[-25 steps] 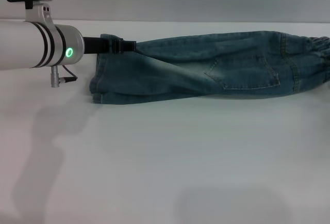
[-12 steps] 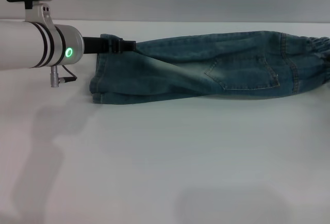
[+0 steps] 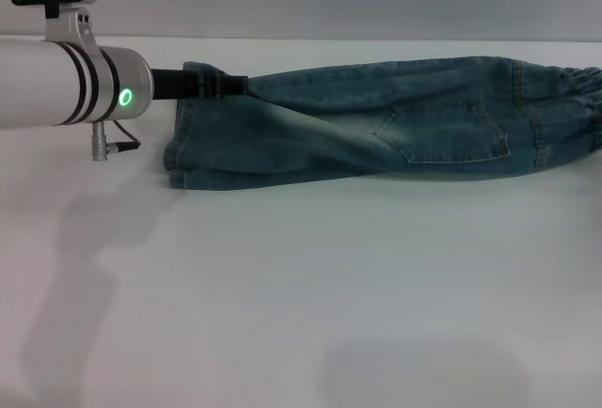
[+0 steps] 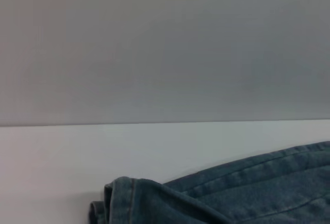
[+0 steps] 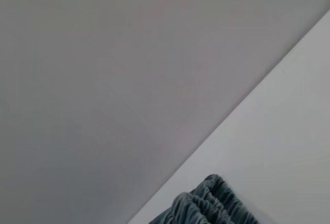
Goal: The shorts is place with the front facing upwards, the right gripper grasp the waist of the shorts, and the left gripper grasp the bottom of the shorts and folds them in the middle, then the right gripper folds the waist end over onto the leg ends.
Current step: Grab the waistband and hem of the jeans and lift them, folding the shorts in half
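My left end effector (image 3: 229,83) sits at the far corner of the leg ends (image 3: 183,126), on the left side of the table (image 3: 301,276). Its black tip lies against the top fold of denim there, though from the head view I cannot make out the two fingers separately, so I cannot tell for sure whether it is pinching the cloth or only resting on it. Behind the tip, the silver-white arm with its black bands and green ring (image 3: 125,98) reaches in level from the left edge of the view, just above the table.

The shorts (image 3: 376,126) lie flat across the far part of the table, folded lengthwise into a long narrow strip running left to right. The hemmed bottom faces left, with stacked layers showing at the near corner. A stitched pocket (image 3: 442,131) faces up toward the right half, beside a pale faded patch. The waist (image 3: 574,112) is bunched and ruched at the right edge of the head view.

In the left wrist view I see only the hem corner of the shorts (image 4: 124,198) and the table edge against a grey wall (image 4: 165,48). The right wrist view catches the gathered waist (image 5: 211,203) from close by, but none of my right end effector itself shows in any view.
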You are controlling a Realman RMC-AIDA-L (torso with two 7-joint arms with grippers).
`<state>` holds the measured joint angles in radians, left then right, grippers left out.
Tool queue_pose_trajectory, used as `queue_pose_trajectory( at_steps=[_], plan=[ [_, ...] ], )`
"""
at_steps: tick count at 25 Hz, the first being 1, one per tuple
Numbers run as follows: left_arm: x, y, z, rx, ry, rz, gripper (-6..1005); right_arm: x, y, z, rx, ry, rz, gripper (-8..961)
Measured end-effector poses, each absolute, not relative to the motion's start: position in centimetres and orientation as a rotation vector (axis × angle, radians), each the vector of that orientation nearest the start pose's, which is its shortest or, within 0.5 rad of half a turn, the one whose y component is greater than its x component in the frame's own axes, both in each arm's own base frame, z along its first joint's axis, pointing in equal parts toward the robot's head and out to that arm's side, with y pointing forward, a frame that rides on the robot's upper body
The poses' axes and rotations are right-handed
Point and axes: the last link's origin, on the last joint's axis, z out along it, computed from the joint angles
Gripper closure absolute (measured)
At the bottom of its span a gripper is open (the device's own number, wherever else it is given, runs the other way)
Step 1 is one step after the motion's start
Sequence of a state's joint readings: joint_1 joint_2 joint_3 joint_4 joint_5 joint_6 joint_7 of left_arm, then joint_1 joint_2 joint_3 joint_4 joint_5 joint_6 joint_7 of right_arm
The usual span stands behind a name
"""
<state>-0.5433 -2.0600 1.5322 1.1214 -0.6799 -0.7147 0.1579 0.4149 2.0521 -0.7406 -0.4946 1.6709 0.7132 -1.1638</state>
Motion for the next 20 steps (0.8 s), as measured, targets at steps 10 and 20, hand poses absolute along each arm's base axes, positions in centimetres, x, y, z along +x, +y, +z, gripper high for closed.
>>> queue_pose_trajectory(
  at_steps=[10, 20],
  plan=[
    [-20.0, 41.5, -2.0, -2.074, -1.217, -0.266, 172, 38.2, 36.5, 4.4, -1.354, 1.636, 0.892, 671],
    [-19.8, 41.4, -2.0, -2.087, -1.197, -0.266, 172, 38.7, 35.3, 4.7, -1.291, 1.662, 0.978, 955]
  ],
)
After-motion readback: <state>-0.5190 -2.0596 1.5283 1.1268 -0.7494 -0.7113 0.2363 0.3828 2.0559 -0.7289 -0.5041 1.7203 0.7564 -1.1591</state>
